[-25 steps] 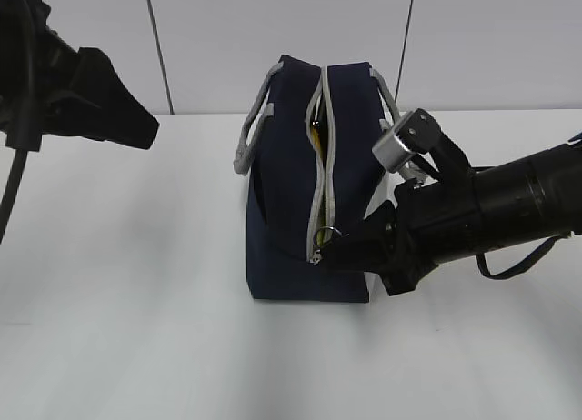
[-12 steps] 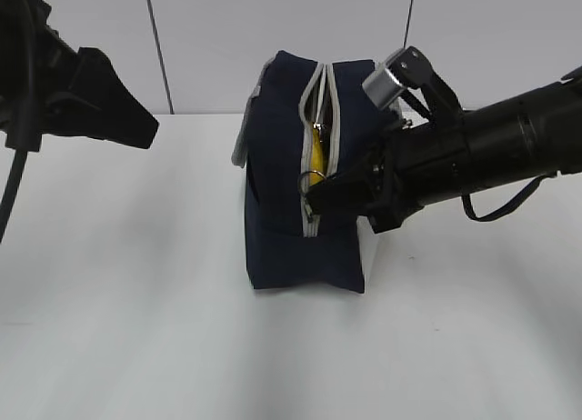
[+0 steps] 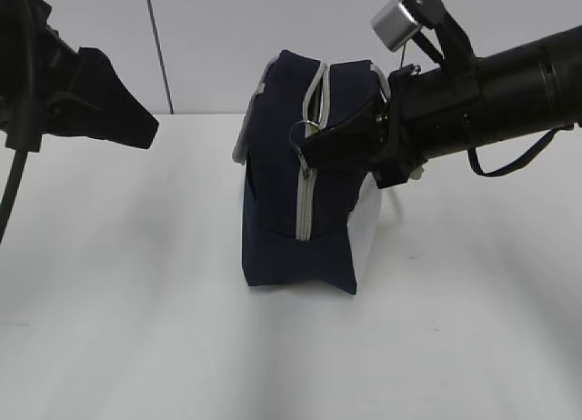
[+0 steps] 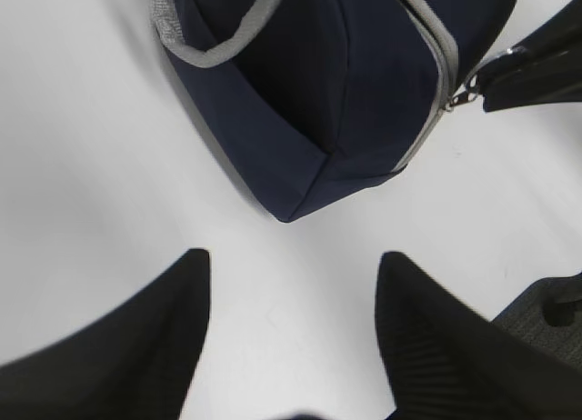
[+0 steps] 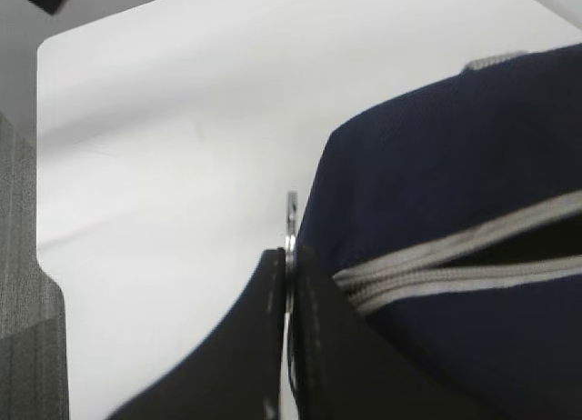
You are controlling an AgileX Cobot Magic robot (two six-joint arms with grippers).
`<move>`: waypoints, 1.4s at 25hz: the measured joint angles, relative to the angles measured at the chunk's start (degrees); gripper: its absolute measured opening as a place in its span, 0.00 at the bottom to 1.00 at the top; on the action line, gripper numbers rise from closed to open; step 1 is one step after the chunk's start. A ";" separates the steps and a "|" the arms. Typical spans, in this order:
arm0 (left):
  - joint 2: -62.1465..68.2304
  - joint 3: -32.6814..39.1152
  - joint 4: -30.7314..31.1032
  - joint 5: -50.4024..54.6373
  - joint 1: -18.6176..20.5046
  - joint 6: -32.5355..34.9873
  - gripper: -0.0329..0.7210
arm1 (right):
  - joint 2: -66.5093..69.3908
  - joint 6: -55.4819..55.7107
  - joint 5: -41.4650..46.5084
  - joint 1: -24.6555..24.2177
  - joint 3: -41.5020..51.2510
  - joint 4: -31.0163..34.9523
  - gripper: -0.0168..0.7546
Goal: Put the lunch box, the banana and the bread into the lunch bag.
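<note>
The navy lunch bag (image 3: pixel 277 202) stands on the white table, its near end tipped up a little on the right. Its grey zipper band (image 3: pixel 306 197) is closed along the near end; a short stretch at the top still gapes. My right gripper (image 3: pixel 314 145) is shut on the metal ring pull (image 3: pixel 306 129) high on the bag's near end; the ring also shows in the right wrist view (image 5: pixel 291 222) between the fingers. My left gripper (image 4: pixel 291 256) is open and empty, hovering left of the bag (image 4: pixel 336 84). The lunch box, banana and bread are hidden.
Grey strap handles (image 3: pixel 255 102) hang at the bag's sides. A white side patch (image 3: pixel 368 225) shows on its right face. The table edge and grey floor show at the left of the right wrist view (image 5: pixel 27 284).
My right gripper has drawn the ring pull from the bag's lower end up toward its top, closing the zipper. The banana seen through the gap is now hidden. The left arm has not moved.
</note>
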 joint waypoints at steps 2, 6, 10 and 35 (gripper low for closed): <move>0.00 0.00 0.00 0.00 0.00 0.04 0.59 | -0.11 0.12 0.00 0.00 -1.00 -0.09 0.02; 0.00 0.00 0.00 0.00 0.00 0.04 0.59 | -0.11 0.22 -1.68 0.00 -2.29 -0.09 0.02; 0.00 0.00 0.00 0.00 0.00 0.37 0.59 | -0.11 0.34 -4.09 0.00 -3.48 -0.09 0.02; 0.71 4.73 -19.88 -12.80 0.00 20.57 0.58 | -0.11 -0.10 -8.30 0.00 -4.42 9.21 0.02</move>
